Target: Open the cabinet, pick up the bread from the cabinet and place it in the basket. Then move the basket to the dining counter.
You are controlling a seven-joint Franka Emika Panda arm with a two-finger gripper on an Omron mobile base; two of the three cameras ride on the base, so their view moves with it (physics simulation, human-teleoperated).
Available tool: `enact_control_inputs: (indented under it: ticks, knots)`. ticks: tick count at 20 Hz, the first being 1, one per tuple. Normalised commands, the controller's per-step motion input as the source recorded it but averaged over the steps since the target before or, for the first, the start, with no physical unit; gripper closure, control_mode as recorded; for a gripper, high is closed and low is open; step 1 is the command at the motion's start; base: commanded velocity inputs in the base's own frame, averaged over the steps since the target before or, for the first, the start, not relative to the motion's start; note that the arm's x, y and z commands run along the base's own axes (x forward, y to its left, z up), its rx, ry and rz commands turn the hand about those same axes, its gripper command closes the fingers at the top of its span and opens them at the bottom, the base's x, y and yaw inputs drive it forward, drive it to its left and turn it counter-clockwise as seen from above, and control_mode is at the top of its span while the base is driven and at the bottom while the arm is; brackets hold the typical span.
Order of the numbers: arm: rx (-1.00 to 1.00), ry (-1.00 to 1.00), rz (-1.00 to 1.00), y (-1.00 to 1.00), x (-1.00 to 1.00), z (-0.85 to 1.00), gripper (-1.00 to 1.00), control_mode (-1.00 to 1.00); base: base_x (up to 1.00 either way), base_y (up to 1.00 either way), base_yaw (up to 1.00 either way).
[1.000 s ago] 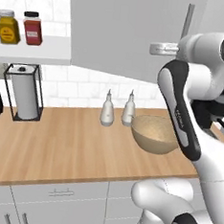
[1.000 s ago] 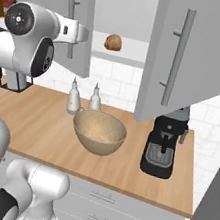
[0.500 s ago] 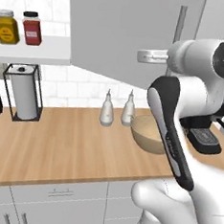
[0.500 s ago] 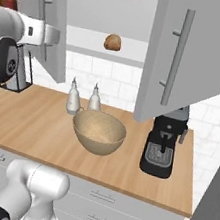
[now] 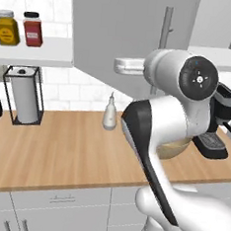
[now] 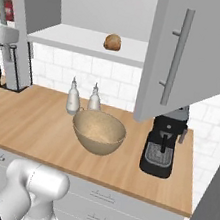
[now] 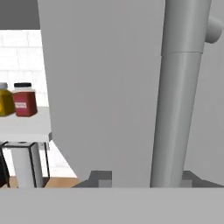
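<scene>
- On the cabinet (image 6: pixel 191 60) shelf sits the bread (image 6: pixel 112 42), above the basket (image 6: pixel 98 132).
- Gripper (image 7: pixel 142 177) fingers stand either side of the cabinet door's bar handle (image 7: pixel 177 96); grip: cannot tell.
- 2 jars (image 5: pixel 20 28): labels unreadable.

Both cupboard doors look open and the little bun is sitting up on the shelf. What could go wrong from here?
The hand sits close against the left door's bar handle; it might snag pulling away. The bun is small and round, so it may roll from a poor grip. Reaching in, the arm could bump the open right door.
</scene>
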Motion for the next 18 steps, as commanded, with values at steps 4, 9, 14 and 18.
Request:
enact_control_inputs:
  ticks: [4,9,14,18]
  knots:
    - [-0.05,0.01,-0.11,1.0,0.0,-0.28,1.0,-1.0,0.0,0.0,0.0]
    - [0.0,0.0,-0.09,1.0,0.11,-0.23,1.0,-1.0,0.0,0.0,0.0]
    - [0.0,0.0,-0.04,1.0,0.08,-0.35,1.0,-1.0,0.0,0.0,0.0]
    - [0.0,-0.01,-0.01,1.0,-0.01,-0.34,1.0,-1.0,0.0,0.0,0.0]
